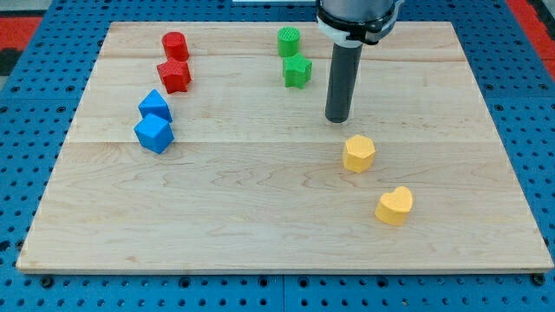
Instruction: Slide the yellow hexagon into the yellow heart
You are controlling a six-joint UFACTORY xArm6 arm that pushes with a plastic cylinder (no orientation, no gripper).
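Observation:
The yellow hexagon (358, 153) lies on the wooden board (260, 217) right of centre. The yellow heart (395, 205) lies below and to the right of it, a short gap apart. My tip (337, 119) stands just above and slightly left of the hexagon, not touching it.
A green cylinder (289, 41) and a green star (297, 71) sit at the view's top, left of the rod. A red cylinder (175, 45) and a red star (174, 76) are at the top left. Two blue blocks (155, 107) (154, 133) sit at the left.

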